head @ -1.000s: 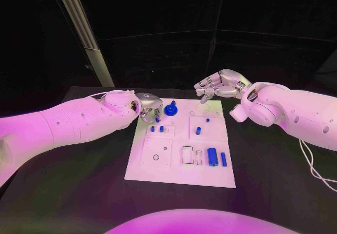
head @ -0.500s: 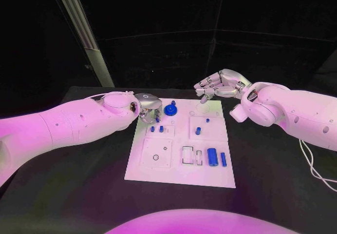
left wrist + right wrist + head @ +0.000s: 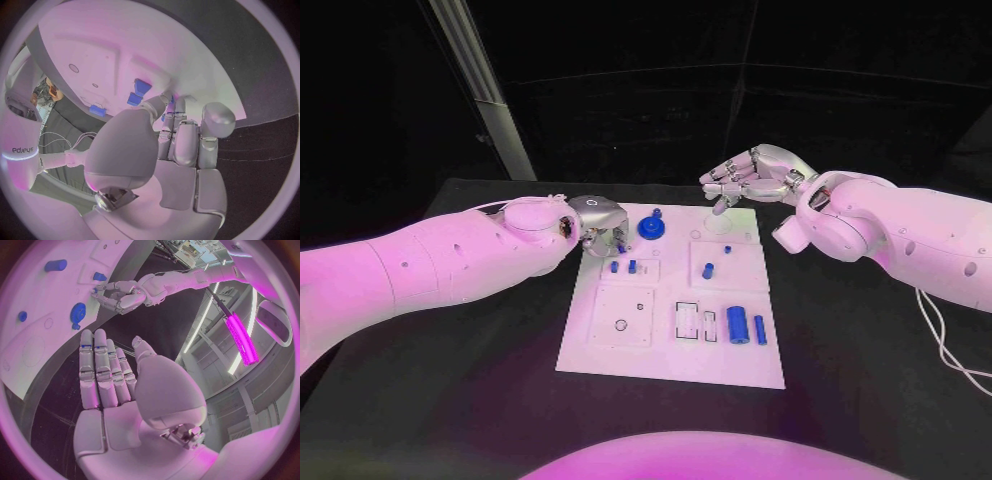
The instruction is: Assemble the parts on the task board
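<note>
The white task board (image 3: 635,355) lies in the middle of the table. A blue gear (image 3: 652,229) sits near its far left corner, also seen as the blue gear (image 3: 78,315). Two short blue pegs (image 3: 623,266) stand below it, and two blue cylinders (image 3: 746,324) lie at the near right. My left hand (image 3: 596,232) hovers over the far left edge with fingers curled, and a small blue part (image 3: 169,116) shows pinched between its fingertips. My right hand (image 3: 747,178) floats above the board's far edge, fingers straight and holding nothing.
More blue pieces (image 3: 708,268) stand mid-board on the right side. Empty sockets and a rectangular slot (image 3: 687,318) mark the near half. A pale post (image 3: 480,90) rises behind the table's far left. A cable (image 3: 942,345) trails along the right side.
My left hand has drawn back slightly from beside the gear toward the board's left edge. The right hand has barely moved.
</note>
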